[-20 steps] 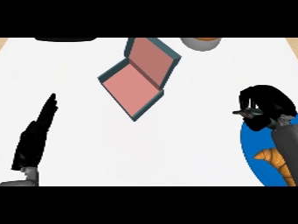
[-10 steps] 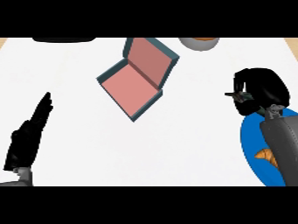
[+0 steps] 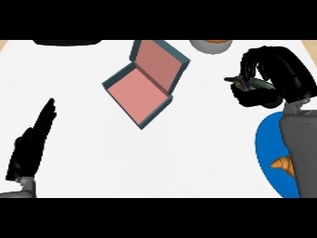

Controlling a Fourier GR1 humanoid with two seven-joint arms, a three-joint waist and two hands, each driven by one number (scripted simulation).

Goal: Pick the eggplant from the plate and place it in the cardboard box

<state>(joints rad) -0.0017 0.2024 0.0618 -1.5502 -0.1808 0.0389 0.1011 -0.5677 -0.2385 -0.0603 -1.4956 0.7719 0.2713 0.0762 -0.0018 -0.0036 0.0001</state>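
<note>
The right robot hand (image 3: 274, 76) hangs above the bench (image 3: 209, 153), just past the far edge of the blue plate (image 3: 265, 144), its fingers curled round the eggplant (image 3: 251, 83). Only a small greenish-dark part of the eggplant shows, poking out on the side of the hand that faces the box, so its long axis cannot be told for certain. It is off the plate and carried in the grasp, not resting on anything.

From that hand the cardboard box (image 3: 147, 86) lies to the left — well apart, with bare bench between them. The box stands open, its pinkish floor facing up and its lid flap raised on the far side; its long axis runs diagonally across the view. The coming move, as I judge it, is a sideways carry leftward to bring the eggplant over that open floor.

The left robot hand (image 3: 30, 146) rests near the lower left edge, fingers straight, nearer the box's near corner but holding nothing. An orange item (image 3: 283, 165) remains on the plate beside the right forearm.
</note>
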